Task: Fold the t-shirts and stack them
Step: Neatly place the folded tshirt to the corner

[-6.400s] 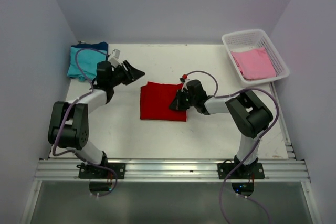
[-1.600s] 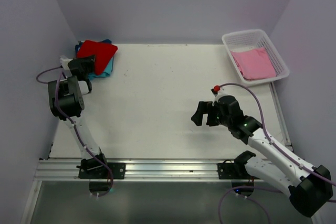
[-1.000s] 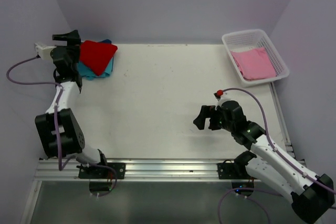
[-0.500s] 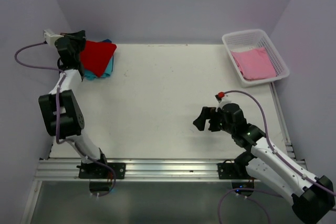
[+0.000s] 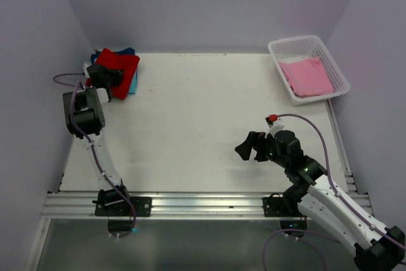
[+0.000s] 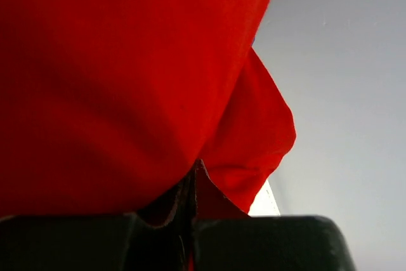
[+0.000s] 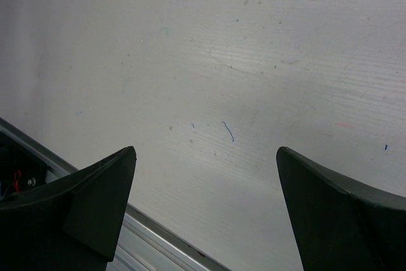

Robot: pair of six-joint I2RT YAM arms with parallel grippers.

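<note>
Top external view: high above and behind the arm bases at the frame's lower edge, facing down over the whole tabletop [image 5: 190, 125]. Left wrist view: pressed close to the red t-shirt [image 6: 114, 74], which fills most of its frame and appears small at the overhead's upper left. Right wrist view: low, looking down past the spread fingers of the right gripper [image 7: 206, 153] at bare tabletop and the front rail [image 7: 158, 236], both in the overhead's lower half.

Folded red t-shirt [image 5: 120, 64] rests atop teal t-shirt [image 5: 131, 84].

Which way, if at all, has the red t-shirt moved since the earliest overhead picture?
Yes. The red t-shirt went from the middle of the table to its far-left corner, farther from the white basket.
</note>
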